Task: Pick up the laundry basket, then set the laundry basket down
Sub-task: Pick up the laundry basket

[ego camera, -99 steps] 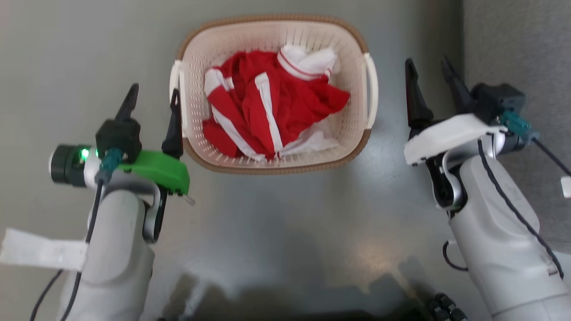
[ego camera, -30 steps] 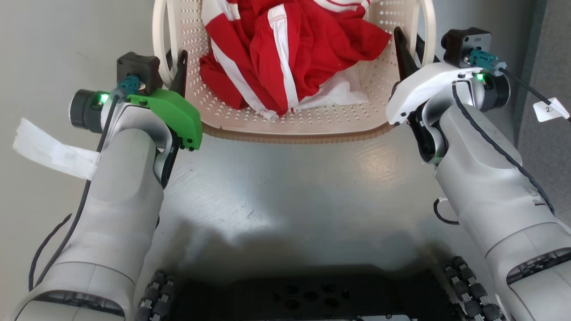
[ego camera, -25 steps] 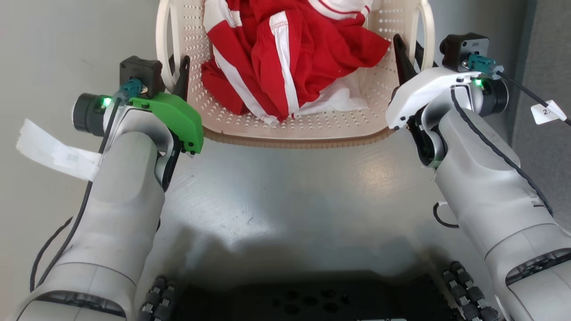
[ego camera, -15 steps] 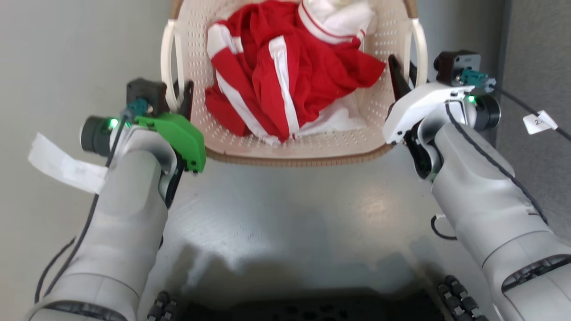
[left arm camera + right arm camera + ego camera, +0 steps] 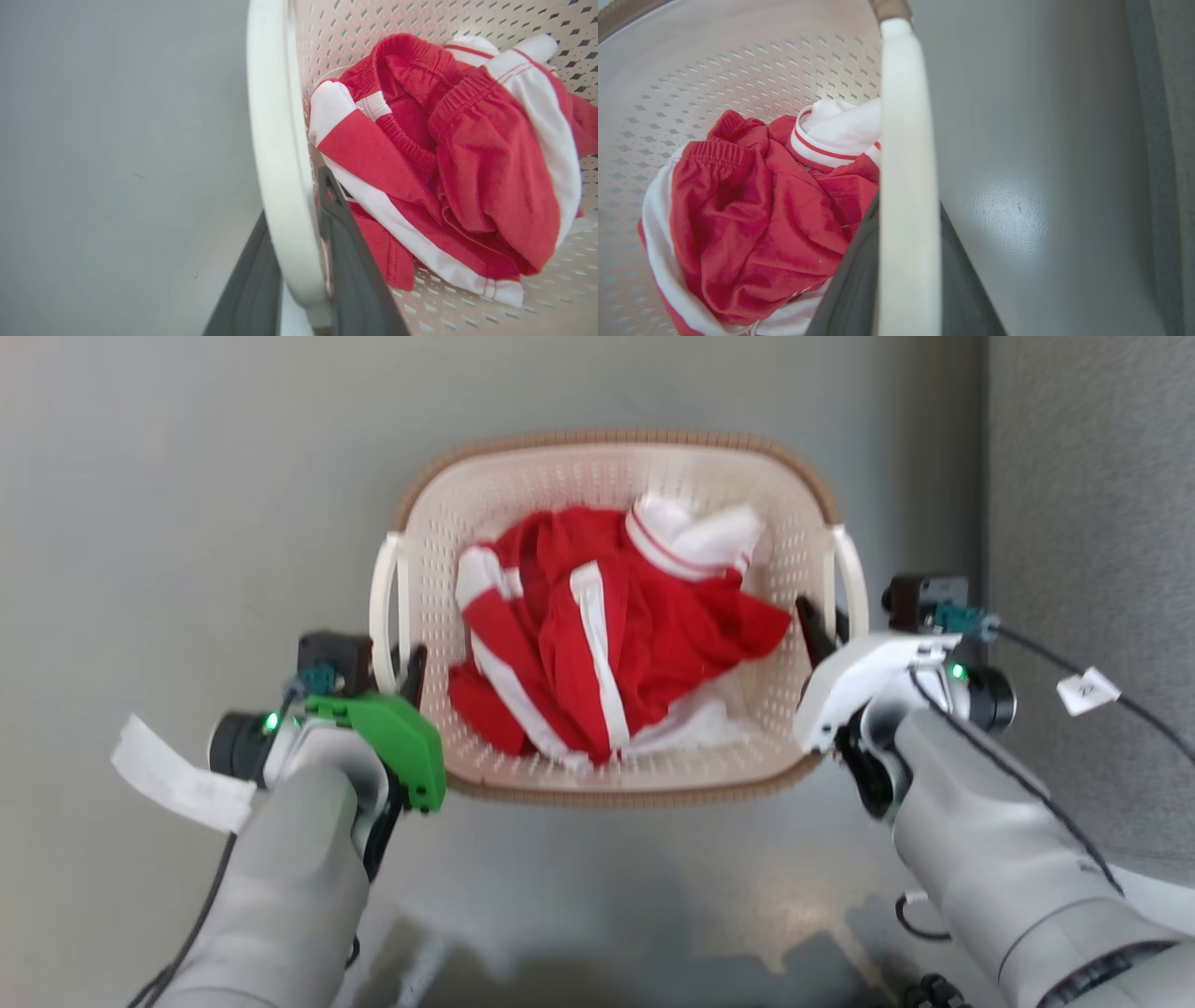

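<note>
The laundry basket [image 5: 607, 476], cream and perforated with a brown rim, sits mid-view in the head view between my two arms. Red and white clothes [image 5: 607, 653] lie bunched inside it. My left gripper [image 5: 392, 663] is shut on the basket's left white handle [image 5: 383, 607], one finger inside the wall and one outside. The left wrist view has the handle [image 5: 275, 163] clamped between the dark fingers [image 5: 350, 261]. My right gripper [image 5: 829, 625] is shut on the right handle [image 5: 850, 579]; that handle [image 5: 906, 140] runs up between its fingers [image 5: 854, 280]. Whether the basket touches the floor I cannot tell.
Smooth grey floor [image 5: 187, 476] lies all around. A darker, rougher grey strip [image 5: 1092, 523] runs down the right side, close to my right arm. White tags hang from the arm cables [image 5: 177, 775] [image 5: 1088, 691]. A wheel of my base [image 5: 934, 994] shows at the bottom edge.
From open beside the basket, both grippers have shut on its handles. In the last second the whole picture shifted and the held basket looks smaller and farther from the camera.
</note>
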Available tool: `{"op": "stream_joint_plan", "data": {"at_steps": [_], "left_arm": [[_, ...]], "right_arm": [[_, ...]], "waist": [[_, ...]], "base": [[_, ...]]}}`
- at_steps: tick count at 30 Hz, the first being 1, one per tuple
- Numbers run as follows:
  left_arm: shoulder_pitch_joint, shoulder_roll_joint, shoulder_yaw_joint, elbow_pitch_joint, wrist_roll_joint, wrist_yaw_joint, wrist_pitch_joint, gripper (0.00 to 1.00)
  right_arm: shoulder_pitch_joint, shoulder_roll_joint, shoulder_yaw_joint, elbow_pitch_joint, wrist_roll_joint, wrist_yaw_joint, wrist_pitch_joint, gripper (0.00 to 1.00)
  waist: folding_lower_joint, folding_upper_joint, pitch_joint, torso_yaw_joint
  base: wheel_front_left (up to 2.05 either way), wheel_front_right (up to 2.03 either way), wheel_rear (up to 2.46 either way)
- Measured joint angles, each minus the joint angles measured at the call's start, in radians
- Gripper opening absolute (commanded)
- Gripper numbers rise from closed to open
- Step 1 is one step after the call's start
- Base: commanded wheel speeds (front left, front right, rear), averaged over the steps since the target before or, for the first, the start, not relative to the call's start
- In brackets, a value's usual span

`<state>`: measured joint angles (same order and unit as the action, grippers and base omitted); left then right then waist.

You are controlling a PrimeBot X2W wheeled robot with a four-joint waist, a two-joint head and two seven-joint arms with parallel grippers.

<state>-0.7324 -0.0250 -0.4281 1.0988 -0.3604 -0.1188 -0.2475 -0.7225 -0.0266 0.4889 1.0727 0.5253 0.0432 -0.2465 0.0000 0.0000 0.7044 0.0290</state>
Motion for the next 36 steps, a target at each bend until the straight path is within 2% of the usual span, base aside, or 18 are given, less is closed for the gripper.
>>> {"op": "stream_joint_plan", "data": {"at_steps": [15,36], "left_arm": [[0.133,-0.01,-0.058,0.078,-0.07,-0.013,0.092,0.0],[0.327,-0.007,-0.114,0.095,-0.147,-0.015,0.168,0.0]], "right_arm": [[0.148,0.004,0.101,0.04,0.104,0.029,0.125,0.0],[0.342,0.001,0.209,0.023,0.218,0.03,0.23,0.0]], "waist": [[0.0,0.0,-0.204,-0.011],[-0.0001,0.0,-0.473,-0.036]], "base": [[0.0,0.0,0.0],[0.0,0.0,0.0]]}}
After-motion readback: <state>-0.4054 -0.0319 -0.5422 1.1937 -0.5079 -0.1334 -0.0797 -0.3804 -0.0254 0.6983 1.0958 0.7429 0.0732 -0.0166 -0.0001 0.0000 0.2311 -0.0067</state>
